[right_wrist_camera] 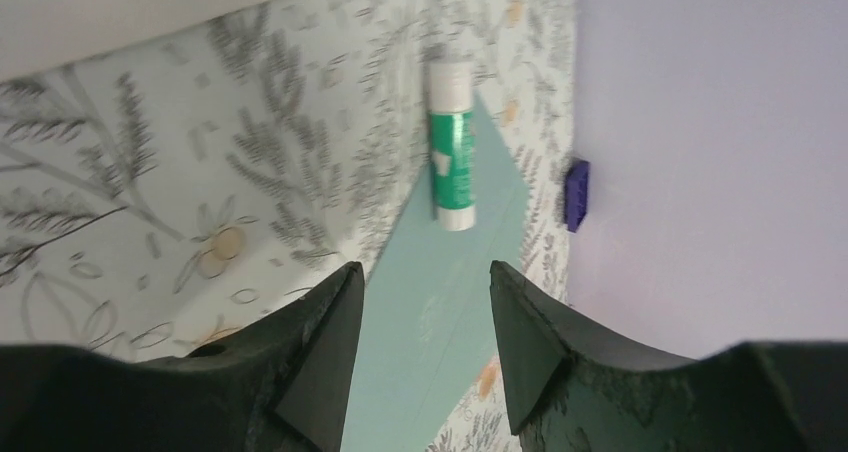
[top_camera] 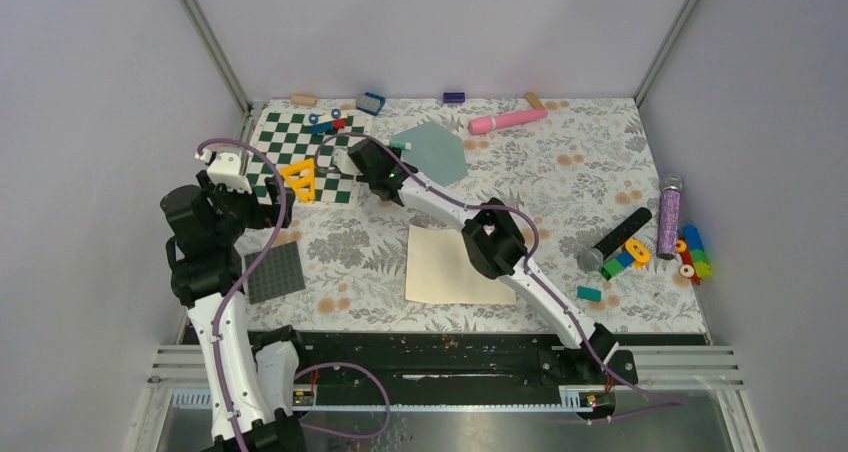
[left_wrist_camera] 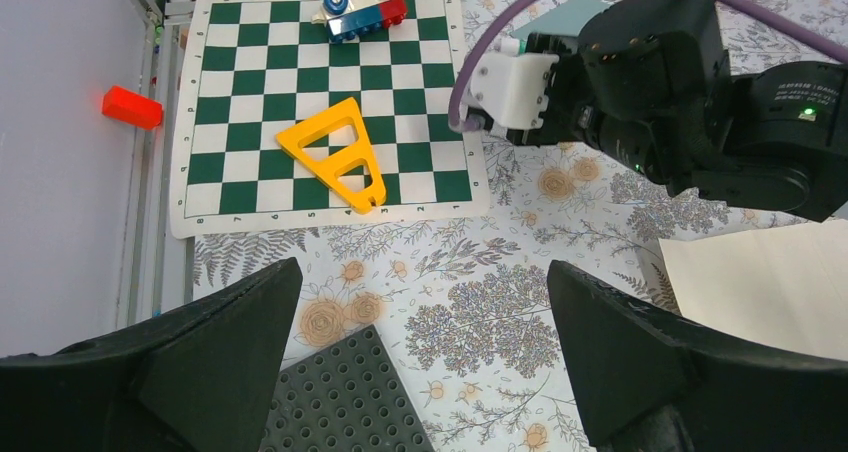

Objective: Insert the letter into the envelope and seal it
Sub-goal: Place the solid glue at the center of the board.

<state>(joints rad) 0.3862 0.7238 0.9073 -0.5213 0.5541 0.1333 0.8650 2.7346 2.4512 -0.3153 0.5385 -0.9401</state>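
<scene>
Envelope [top_camera: 432, 152] flat before the part-spread right gripper [right_wrist_camera: 422, 277], glue stick [right_wrist_camera: 452, 157] on its edge, letter [top_camera: 437, 270] outside, left gripper [left_wrist_camera: 425, 272] wide apart

The letter [top_camera: 455, 267] is matt cream paper, smooth and uncreased, and the envelope [top_camera: 435, 152] is matt grey-teal paper. The surface [top_camera: 560, 192] wears a flat printed floral covering without sheen. The studded plate [top_camera: 274, 272] is dull dark-grey plastic, bumpy all over. The glue stick [right_wrist_camera: 452, 157] has a glossy plastic tube. The right tool [right_wrist_camera: 422, 282] shows matt black, faintly grainy plastic. The glitter tube [top_camera: 668, 217] sparkles purple.
</scene>
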